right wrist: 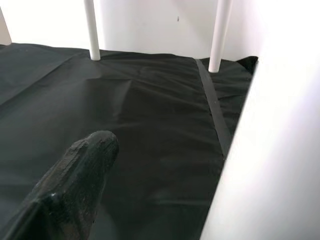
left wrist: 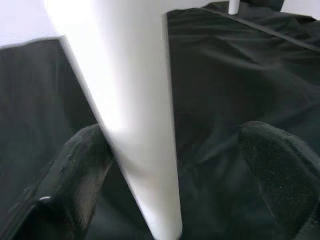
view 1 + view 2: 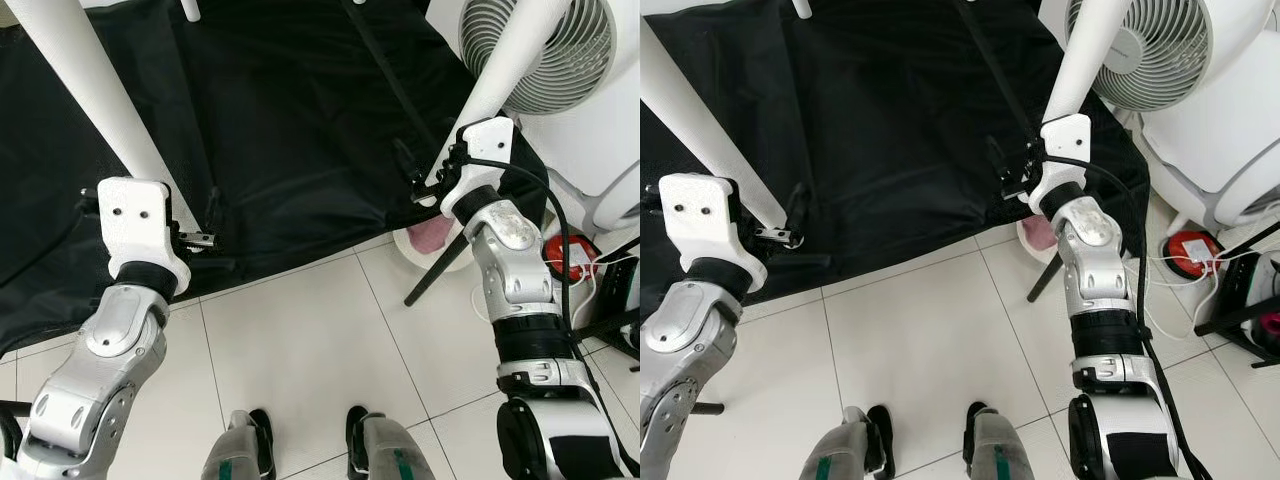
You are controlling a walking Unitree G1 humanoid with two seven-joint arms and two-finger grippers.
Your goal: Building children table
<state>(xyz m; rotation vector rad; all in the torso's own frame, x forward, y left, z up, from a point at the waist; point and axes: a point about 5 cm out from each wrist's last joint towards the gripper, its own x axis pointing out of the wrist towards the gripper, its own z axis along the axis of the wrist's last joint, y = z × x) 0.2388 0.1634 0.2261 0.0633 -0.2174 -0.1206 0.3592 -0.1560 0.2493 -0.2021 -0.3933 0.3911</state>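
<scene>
The left gripper point(image 2: 170, 170) is sitting spread wide around a white table leg point(image 2: 130, 100), 1 black finger point(image 2: 82, 165) touching its side and the other standing apart from it, so the leg is lying between the fingers without being pinched. The right gripper point(image 3: 1015, 170) is reaching up against a second white leg point(image 3: 1085, 55); from here I cannot tell whether its fingers are closing on that leg or merely lying beside it. Both legs are rising slanted out of a black fabric sheet point(image 3: 290, 130) that is covering a work table, wrinkled and crossed by 1 sewn strap point(image 1: 212, 107), and 2 more white legs point(image 1: 91, 30) are standing upright at its far edge against a pale wall. The sheet is ending above a floor of large light tiles point(image 3: 300, 340) with dark grout lines. Just right of the right arm a white round fan point(image 3: 1150, 50) is standing, with a red round object point(image 3: 1190, 250) and white cables near its base, and a pink-and-white bowl-like thing point(image 3: 435, 240) is lying half under the sheet's edge. The robot's own 2 feet point(image 3: 310, 445) are showing on the tiles.
</scene>
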